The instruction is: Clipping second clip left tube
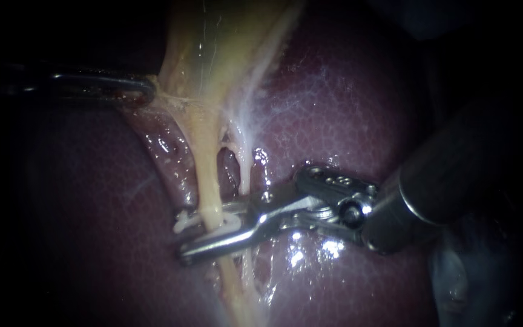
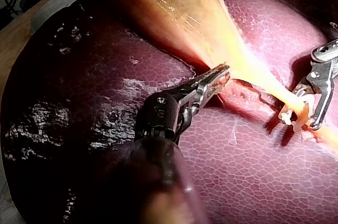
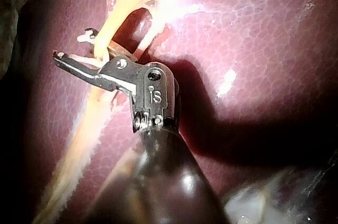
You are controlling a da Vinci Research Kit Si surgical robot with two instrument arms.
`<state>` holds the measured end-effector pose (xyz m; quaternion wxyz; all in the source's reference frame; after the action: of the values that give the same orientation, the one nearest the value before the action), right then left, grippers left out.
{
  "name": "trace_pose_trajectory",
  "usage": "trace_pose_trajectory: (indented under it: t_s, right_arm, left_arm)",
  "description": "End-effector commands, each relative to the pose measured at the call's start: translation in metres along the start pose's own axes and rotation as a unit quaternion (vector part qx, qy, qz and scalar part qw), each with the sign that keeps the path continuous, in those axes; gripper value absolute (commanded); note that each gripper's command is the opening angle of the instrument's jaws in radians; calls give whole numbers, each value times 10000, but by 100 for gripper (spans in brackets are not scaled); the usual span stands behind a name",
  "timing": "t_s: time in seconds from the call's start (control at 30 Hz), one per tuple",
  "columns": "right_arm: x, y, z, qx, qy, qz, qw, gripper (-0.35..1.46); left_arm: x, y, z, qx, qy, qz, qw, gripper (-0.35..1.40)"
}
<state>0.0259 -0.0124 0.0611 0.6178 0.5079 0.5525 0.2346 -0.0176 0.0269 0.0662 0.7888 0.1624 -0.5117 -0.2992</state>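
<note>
Two grips, left instrument (image 2: 221, 75) gallbladder (image 1: 213, 48), right instrument (image 1: 184, 238) clip (image 1: 230, 224)

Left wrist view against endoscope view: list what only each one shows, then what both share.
Only the left wrist view: the left instrument's ridged silver jaws seen plainly, shut on the edge of the yellow gallbladder, and a tan surface beyond the mottled dark red liver. Only the endoscope view: a thinner pale tube beside the yellow left tube, and the right instrument's dark shaft. Both: that liver, and the right instrument's jaws holding an open white clip around the left tube.
</note>
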Motion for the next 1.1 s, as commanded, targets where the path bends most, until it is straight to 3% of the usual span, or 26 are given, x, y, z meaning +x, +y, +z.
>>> trace_pose_trajectory:
  t_s: [0.03, 0.33, 0.5, 0.7, 1.1]
  right_arm:
    - [-1, 0, 1, 13, -10, -4, 10000, 45]
    - [-2, 1, 1, 13, -13, -7, 10000, 37]
    - [-3, 3, 1, 52, -42, 20, 10000, 20]
    - [-3, 3, 1, 312, -215, 89, 9992, -35]
    - [-3, 3, 1, 264, -187, 161, 9993, -35]
  left_arm:
    - [0, 0, 0, -2, 1, 0, 10000, -35]
    - [0, 0, 0, -1, 1, 1, 10000, -35]
    - [0, 0, 0, -1, 1, 1, 10000, -35]
    - [0, 0, 0, 0, 1, 1, 10000, -35]
    - [1, 0, -1, 1, 1, 1, 10000, -35]
